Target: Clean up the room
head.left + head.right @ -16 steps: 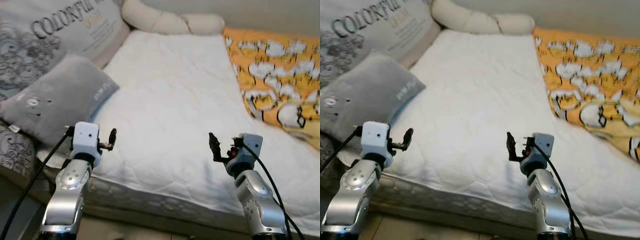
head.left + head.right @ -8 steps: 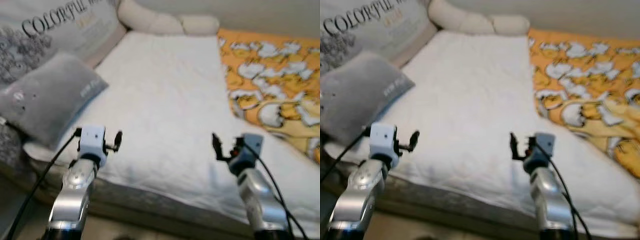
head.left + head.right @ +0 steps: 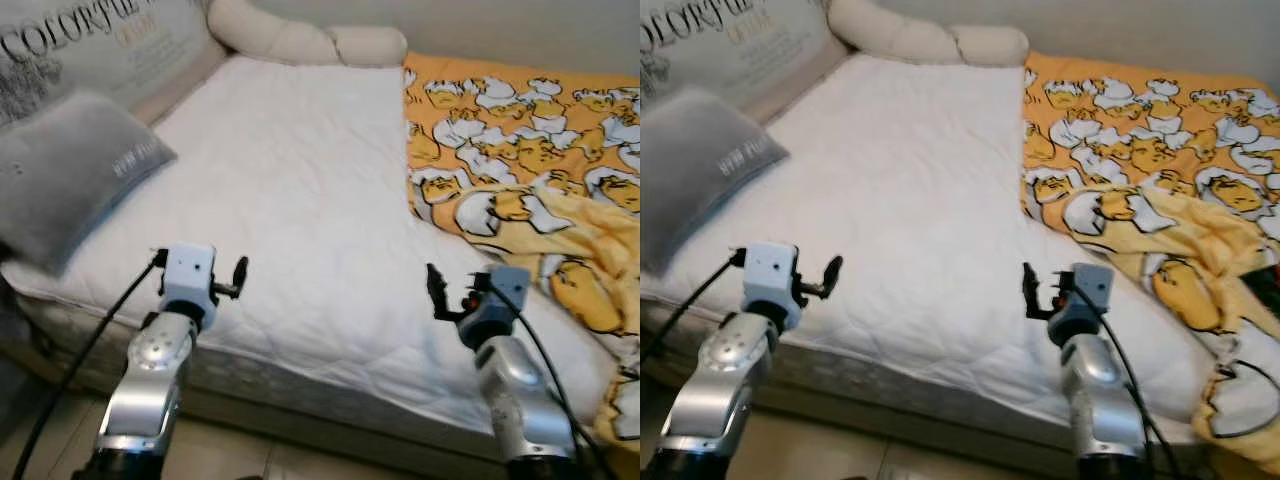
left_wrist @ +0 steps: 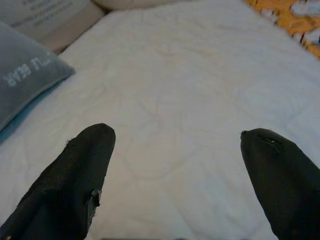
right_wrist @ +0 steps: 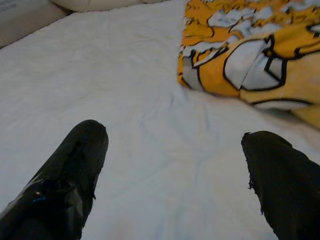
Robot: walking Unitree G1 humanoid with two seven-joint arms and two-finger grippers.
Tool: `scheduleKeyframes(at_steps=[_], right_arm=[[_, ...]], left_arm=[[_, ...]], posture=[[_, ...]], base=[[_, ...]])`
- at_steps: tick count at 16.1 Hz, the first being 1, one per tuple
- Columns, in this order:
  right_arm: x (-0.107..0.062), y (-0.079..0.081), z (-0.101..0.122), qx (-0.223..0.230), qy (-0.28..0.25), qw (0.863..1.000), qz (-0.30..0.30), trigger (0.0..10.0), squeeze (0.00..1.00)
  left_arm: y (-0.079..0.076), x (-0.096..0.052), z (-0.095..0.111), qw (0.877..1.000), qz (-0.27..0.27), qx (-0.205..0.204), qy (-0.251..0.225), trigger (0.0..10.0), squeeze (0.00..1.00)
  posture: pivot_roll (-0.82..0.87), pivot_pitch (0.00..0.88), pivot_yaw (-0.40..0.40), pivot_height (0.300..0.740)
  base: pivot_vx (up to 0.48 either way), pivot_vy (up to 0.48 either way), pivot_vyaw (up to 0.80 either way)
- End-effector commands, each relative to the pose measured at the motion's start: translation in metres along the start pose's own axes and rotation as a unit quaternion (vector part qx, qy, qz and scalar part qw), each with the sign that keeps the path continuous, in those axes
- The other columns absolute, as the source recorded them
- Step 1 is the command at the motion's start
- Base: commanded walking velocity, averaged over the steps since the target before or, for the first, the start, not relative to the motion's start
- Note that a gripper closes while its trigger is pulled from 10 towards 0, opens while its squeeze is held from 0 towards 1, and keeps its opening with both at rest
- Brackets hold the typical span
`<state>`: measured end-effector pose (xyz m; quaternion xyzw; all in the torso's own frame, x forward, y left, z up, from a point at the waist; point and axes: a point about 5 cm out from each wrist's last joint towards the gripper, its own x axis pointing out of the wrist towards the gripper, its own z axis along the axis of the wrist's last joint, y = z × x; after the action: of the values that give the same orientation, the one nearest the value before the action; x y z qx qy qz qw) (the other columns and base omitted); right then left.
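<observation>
Jaws apart and empty on both the left gripper [image 4: 175,175] and right gripper [image 5: 175,175], poised over the bed [image 3: 300,180]; yellow blanket [image 3: 520,180] lies rumpled on its right half, so tidying looks barely begun.

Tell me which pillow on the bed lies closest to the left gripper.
The grey pillow with small white lettering, at the mattress's left edge. The long cream pillow lies far off at the bed's head. The left gripper hangs open.
</observation>
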<state>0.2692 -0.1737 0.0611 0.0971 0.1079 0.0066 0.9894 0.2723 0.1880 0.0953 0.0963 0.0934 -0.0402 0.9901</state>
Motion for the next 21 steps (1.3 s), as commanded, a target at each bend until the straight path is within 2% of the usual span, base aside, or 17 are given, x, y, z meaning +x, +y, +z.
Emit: scheduleKeyframes(at_steps=[1, 21], right_arm=[[0.0027, 0.0034, 0.0033, -0.003, -0.006, 1.000, 0.006, 10.0, 1.00], [0.0043, 0.0020, 0.0022, 0.000, -0.003, 1.000, 0.006, 10.0, 1.00]], left_arm=[[0.0024, 0.0014, 0.0026, 1.000, 0.002, 0.009, -0.004, 10.0, 0.74], [-0.0010, 0.0033, 0.0005, 1.000, -0.013, 0.016, 0.003, 10.0, 0.74]], posture=[[-0.05, 0.000, 0.020, 0.740], [-0.07, 0.000, 0.043, 0.740]], base=[[0.000, -0.334, 0.00], [0.000, -0.336, 0.00]])
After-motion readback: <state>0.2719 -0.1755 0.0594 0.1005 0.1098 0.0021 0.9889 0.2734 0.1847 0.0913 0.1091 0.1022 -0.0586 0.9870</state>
